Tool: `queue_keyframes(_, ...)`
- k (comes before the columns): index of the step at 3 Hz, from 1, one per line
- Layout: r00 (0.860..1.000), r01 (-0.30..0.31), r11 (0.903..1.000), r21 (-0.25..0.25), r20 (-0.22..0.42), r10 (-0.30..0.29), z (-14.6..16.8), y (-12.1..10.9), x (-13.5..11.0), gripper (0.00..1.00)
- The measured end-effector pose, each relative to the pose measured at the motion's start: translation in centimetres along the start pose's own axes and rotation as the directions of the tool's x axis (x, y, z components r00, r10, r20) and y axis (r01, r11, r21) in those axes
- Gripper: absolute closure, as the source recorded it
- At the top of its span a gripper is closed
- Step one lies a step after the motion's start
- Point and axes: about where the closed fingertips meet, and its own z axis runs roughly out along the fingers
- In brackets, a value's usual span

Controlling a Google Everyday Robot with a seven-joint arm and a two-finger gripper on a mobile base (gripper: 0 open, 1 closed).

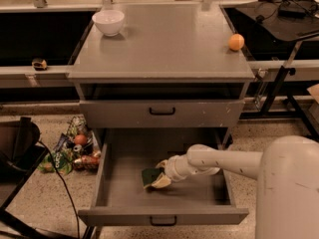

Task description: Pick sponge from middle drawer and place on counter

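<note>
One heap of litter lies on the speckled floor left of the cabinet. It is made up of crumpled packets, what looks like a can, and something round and reddish. One thin black cable trails across the floor beside it.

The cabinet is a boxy, matte grey piece. Its tabletop is a broad flat rectangle carrying two things. One is a smooth, round white bowl at the cabinet's back left corner. The other is an orange ball near the cabinet's right edge, well apart from the bowl.

Under the tabletop is a dark open slot, and below it are two drawer fronts, each with one small black bar handle. The upper drawer front is closed and scuffed. The lower front belongs to the middle drawer, a wide shallow tray pulled out of the cabinet's base.

That drawer holds one thing, the sponge, just left of the cabinet's centre line. It is tilted, with its dark green face on top and pale yellow foam beneath. The pale tool is inside the drawer, clenched on the sponge's right side. I cannot tell whether the sponge touches the drawer floor.

One smooth cream arm reaches into the drawer from the right of the cabinet.
</note>
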Motion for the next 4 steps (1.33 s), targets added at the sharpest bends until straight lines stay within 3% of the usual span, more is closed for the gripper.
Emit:
queue_keyframes(1,0.993,0.073,0.9968,0.033,0.093,-0.075,-4.9,1.7,-2.8,1.00)
queue_keyframes(2,0.965,0.133,0.9886,0.071,0.218,-0.145,-10.4,2.9,-5.1,1.00)
queue_keyframes(3,0.967,0.106,0.9877,0.115,0.220,-0.130,-13.2,2.8,-2.9,1.00)
queue_keyframes(4,0.955,0.155,0.9791,0.131,0.235,-0.183,-14.5,2.5,-5.1,1.00)
